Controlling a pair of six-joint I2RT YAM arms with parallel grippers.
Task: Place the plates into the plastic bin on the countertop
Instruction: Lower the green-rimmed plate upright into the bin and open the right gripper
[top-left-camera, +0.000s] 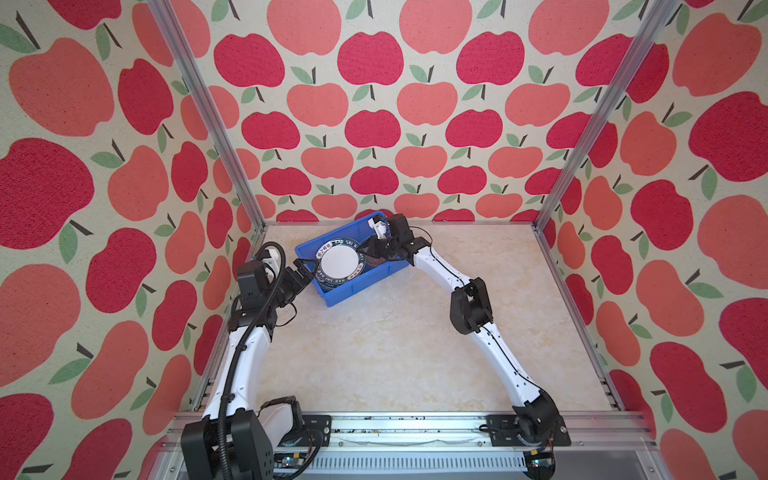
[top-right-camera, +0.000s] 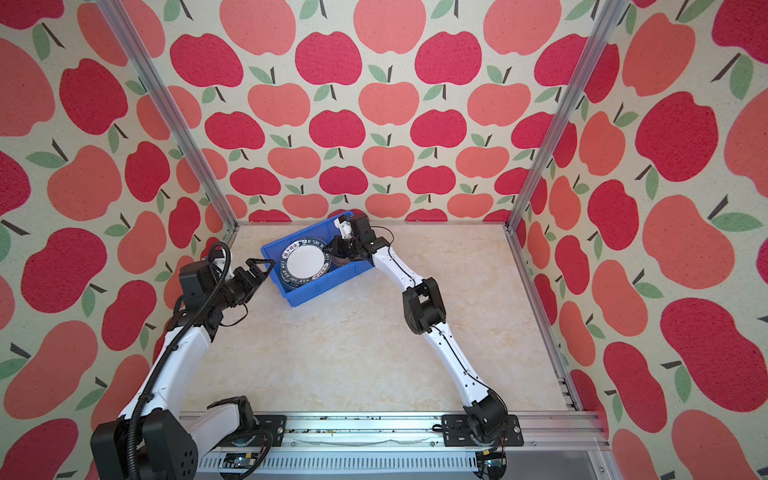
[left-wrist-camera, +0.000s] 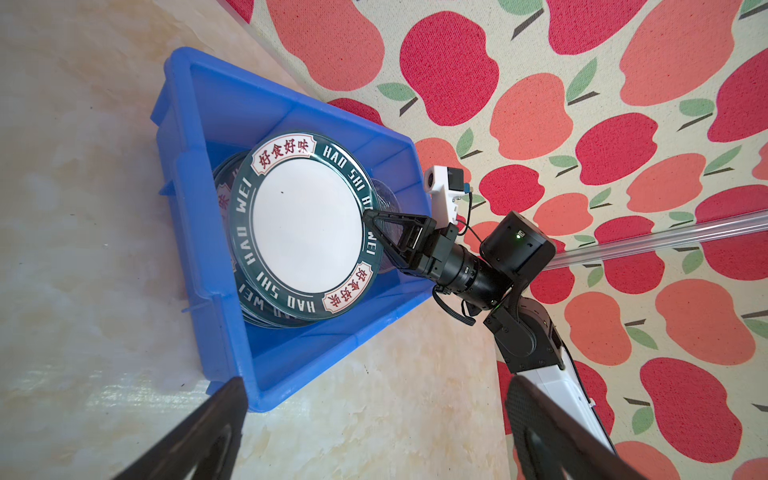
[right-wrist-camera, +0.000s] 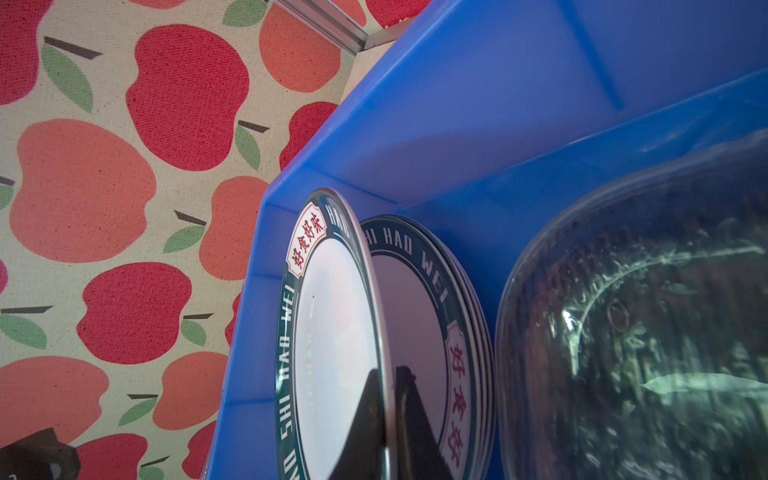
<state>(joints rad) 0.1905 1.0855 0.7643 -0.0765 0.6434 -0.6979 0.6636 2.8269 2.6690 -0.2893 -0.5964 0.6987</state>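
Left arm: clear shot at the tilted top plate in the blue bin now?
Probably yes. The left gripper, open, sits just outside the wall of the blue bin; the top plate lies just beyond it. The right gripper pinches that plate's far rim.

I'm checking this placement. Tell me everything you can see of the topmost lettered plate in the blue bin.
The topmost plate is round and glossy, with a plain white centre and a dark green rim lettered HAO SHI HAO WEI, plus two white panels of red Chinese characters. It sits tilted inside the blue bin: one edge seems to rest on the stack of like plates, the opposite rim is pinched and raised by the right gripper.
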